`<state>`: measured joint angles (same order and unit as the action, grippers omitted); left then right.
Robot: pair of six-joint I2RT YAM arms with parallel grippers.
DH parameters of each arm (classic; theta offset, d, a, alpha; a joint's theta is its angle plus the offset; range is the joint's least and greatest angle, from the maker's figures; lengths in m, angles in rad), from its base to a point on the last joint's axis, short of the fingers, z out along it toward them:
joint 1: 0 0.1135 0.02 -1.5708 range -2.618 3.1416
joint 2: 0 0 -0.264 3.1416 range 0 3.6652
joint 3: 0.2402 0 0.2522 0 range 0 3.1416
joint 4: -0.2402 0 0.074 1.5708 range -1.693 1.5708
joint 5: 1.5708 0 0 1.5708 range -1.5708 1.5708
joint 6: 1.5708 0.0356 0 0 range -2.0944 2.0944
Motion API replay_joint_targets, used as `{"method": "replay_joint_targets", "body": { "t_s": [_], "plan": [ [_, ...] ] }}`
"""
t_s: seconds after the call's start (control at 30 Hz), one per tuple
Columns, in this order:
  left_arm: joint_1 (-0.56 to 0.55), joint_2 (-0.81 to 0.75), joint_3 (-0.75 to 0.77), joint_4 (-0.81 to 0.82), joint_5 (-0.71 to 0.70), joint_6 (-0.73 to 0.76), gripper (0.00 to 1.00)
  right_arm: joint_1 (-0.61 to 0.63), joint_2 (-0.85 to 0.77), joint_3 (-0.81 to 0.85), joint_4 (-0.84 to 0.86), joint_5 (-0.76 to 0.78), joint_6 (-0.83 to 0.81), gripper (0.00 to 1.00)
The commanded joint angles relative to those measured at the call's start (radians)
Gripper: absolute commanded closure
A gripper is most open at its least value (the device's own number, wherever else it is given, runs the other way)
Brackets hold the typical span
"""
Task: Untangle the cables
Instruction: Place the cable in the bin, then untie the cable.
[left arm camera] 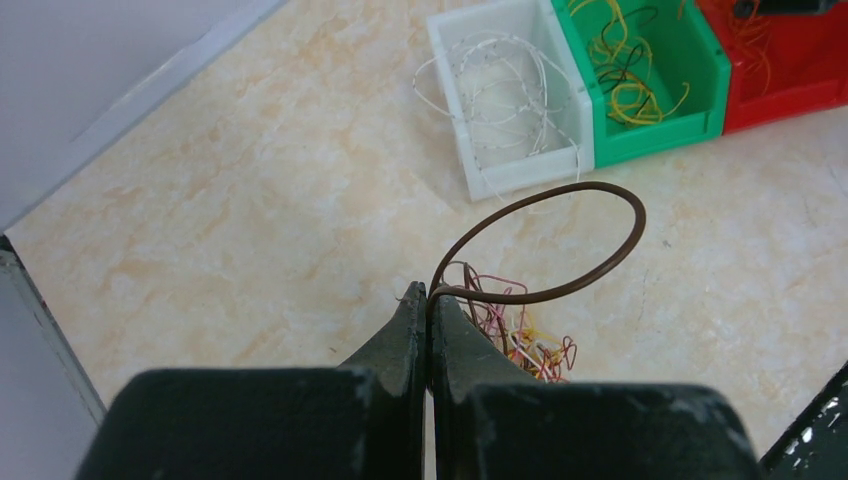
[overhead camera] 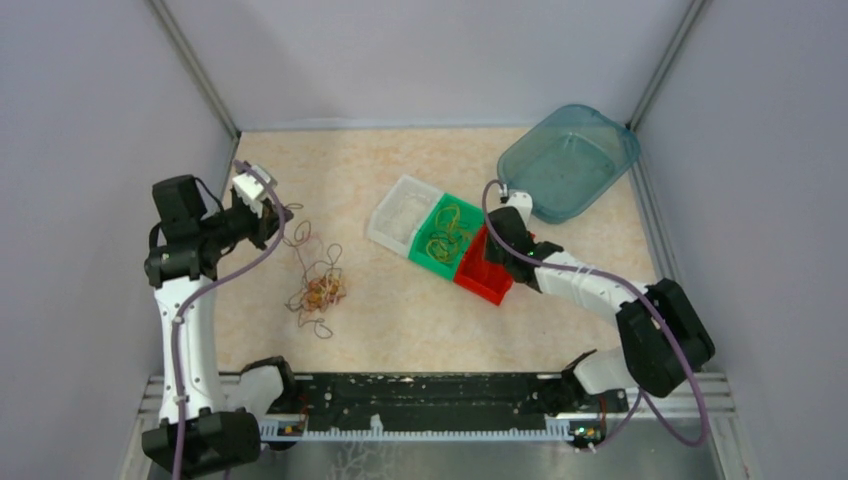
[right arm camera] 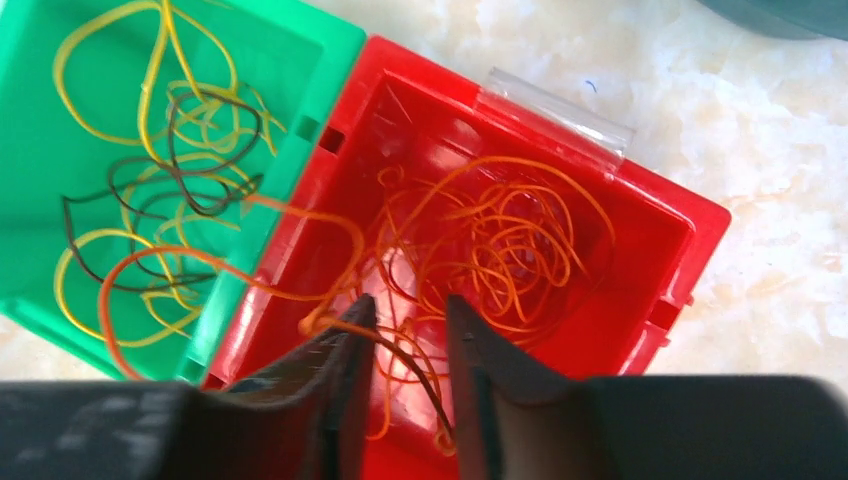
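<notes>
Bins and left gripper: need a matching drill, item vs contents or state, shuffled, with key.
Items:
1. white bin
2. green bin
3. red bin
4. left gripper

Contents or state:
A. mostly orange loops inside
B. shut on a brown loop
C. white loops inside
D. yellow and dark loops inside

Pairs: 1-C, 2-D, 3-A, 4-B
</notes>
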<state>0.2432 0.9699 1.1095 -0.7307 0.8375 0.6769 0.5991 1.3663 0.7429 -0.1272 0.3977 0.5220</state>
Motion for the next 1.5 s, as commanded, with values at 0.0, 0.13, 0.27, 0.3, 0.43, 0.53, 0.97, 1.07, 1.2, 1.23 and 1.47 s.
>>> {"method": "replay_joint_targets", "body": {
  "t_s": [0.0,0.13,0.27,0.3,0.43,0.53,0.97,1.07,1.2,1.23,1.47],
  "plan": [
    [0.001,-0.005,0.067,-0.015,0.107,-0.059,1.0,-0.011,-0.054,0.049,-0.042,-0.069,0.033,0.59],
    [0.001,0.0,0.104,-0.01,0.139,-0.104,1.0,-0.011,-0.139,0.086,-0.12,-0.056,0.03,0.36],
    [0.001,-0.004,0.131,-0.01,0.171,-0.14,1.0,-0.012,-0.212,0.147,-0.204,-0.042,0.0,0.14],
    [0.001,-0.006,0.137,-0.01,0.179,-0.148,1.0,-0.011,-0.227,0.162,-0.226,-0.042,-0.006,0.11],
    [0.0,-0.016,0.153,-0.021,0.197,-0.163,1.0,-0.012,-0.293,0.208,-0.294,-0.058,-0.044,0.1],
    [0.0,-0.027,0.154,-0.026,0.209,-0.175,1.0,-0.012,-0.354,0.225,-0.3,-0.095,-0.062,0.11],
    [-0.001,-0.055,0.172,0.02,0.329,-0.348,1.0,0.35,-0.105,0.271,0.513,-0.649,-0.28,0.11],
    [-0.002,-0.062,0.182,0.02,0.337,-0.356,1.0,0.36,-0.007,0.295,0.631,-0.709,-0.248,0.13],
    [-0.002,-0.065,0.186,0.017,0.339,-0.358,1.0,0.392,0.101,0.323,0.731,-0.73,-0.263,0.13],
    [-0.002,-0.064,0.185,0.016,0.338,-0.357,1.0,0.398,0.123,0.334,0.74,-0.727,-0.267,0.13],
    [-0.002,-0.061,0.161,0.016,0.348,-0.353,1.0,0.406,0.245,0.359,0.916,-0.785,-0.203,0.17]
  ]
}}
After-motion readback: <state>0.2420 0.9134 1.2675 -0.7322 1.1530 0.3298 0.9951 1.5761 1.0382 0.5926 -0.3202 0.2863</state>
